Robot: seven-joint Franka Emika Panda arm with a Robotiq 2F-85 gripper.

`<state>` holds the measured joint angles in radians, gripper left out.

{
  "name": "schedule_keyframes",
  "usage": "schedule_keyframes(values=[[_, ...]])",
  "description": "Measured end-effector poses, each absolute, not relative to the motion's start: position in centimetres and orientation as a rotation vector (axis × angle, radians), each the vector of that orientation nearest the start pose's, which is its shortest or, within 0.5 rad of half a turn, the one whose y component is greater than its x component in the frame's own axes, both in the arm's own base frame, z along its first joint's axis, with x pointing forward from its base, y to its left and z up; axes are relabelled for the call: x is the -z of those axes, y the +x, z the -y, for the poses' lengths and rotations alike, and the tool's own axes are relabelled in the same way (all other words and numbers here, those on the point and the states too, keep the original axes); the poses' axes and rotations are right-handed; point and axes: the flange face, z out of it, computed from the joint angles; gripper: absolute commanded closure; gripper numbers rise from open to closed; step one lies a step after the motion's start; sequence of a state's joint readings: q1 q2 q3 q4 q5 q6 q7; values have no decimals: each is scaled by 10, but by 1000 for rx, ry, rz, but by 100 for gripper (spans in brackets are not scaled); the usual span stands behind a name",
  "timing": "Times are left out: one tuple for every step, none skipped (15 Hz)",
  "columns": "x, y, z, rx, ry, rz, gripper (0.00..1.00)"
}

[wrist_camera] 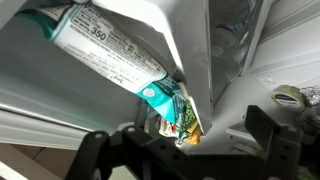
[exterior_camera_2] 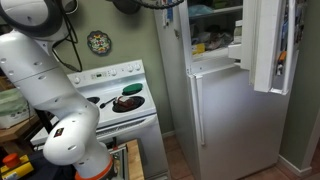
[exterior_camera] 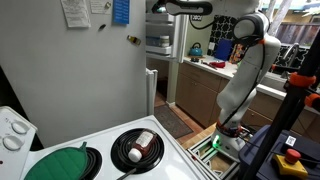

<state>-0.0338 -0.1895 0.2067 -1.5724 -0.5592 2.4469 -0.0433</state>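
In the wrist view my gripper is open, with one dark finger at the lower left and one at the lower right. Just beyond the fingers is a white and teal frozen food bag with a vegetable picture on its lower end. The bag lies tilted against a white freezer wall; the fingers do not touch it. In both exterior views the white arm reaches up, and in the first the gripper shows at the top of the fridge, by the open freezer compartment.
A white fridge stands beside a white stove. The freezer door is swung open. A sauce bottle lies on a burner. A green cover lies on another. A kitchen counter is behind.
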Motion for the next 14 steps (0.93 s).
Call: schedule_keyframes(values=[[-834,515,-105,1874,-3033,710,30],[-834,518,-104,1875,-3035,707,37],[-834,522,-103,1876,-3036,705,47],[-833,525,-102,1875,-3038,702,55],[-833,528,-101,1876,-3038,700,62],[-833,530,-100,1874,-3038,698,70],[-832,532,-100,1871,-3038,697,27],[-831,534,-100,1870,-3038,697,32],[-832,536,-99,1872,-3037,696,31],[-832,537,-99,1873,-3036,696,24],[-832,538,-100,1874,-3034,696,18],[-832,539,-100,1876,-3030,698,11],[-832,539,-101,1878,-3027,699,2],[-833,539,-101,1882,-3024,701,0]])
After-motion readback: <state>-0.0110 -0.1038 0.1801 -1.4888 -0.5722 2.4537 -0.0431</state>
